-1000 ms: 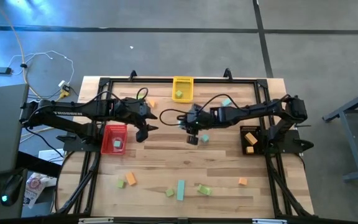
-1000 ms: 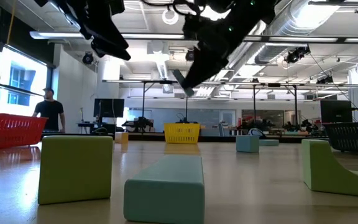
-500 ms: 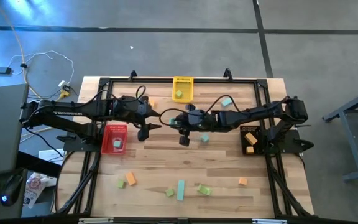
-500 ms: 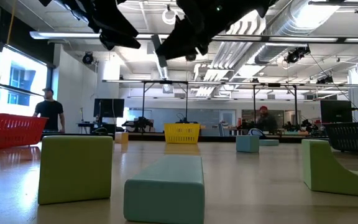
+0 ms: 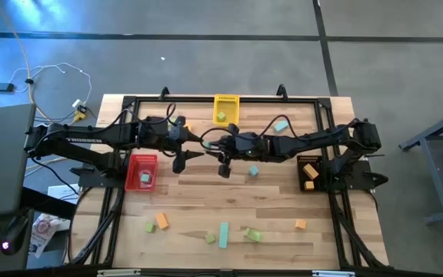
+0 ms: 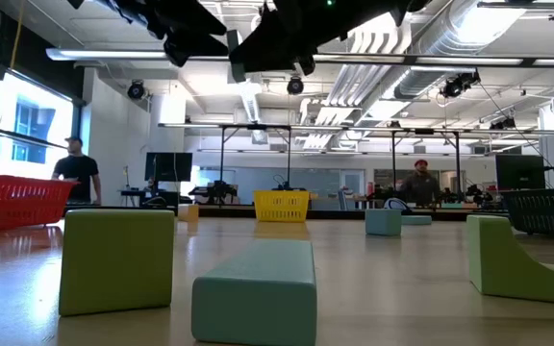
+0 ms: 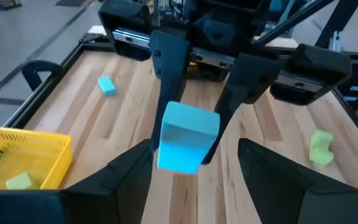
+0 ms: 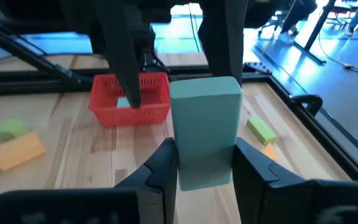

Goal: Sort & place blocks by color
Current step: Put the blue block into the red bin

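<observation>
My right gripper [image 8: 205,149] reaches in from the table's right to the table's middle [image 5: 223,167], shut on a teal block [image 8: 205,127]. My left gripper [image 5: 184,160] faces it from the left and is open. In the left wrist view its fingers [image 7: 135,180] stand on either side of the teal block [image 7: 188,137], apart from it. More light green, orange and teal blocks lie on the table, among them a teal cube [image 5: 253,171], a teal bar [image 5: 224,235] and an orange cube [image 5: 301,225]. My right gripper pinches the teal block between its two fingers [image 8: 160,168], which lie on opposite side faces [image 8: 184,165]. The fingers come from the table's right and point toward the left arm. The block is lifted clear of the table and juts out past the fingertips.
A yellow bin [image 5: 226,100] with a green block sits at the far edge, a red bin [image 5: 142,159] under the left arm, and a black bin [image 5: 309,161] with orange blocks by the right arm's base. Loose blocks lie along the near edge [image 5: 252,234]. People stand in the room behind.
My right gripper has carried the teal block toward the table's left and upward, closing on the left gripper. My left gripper has risen and edged toward it, so the block now sits just ahead of its open fingers.
</observation>
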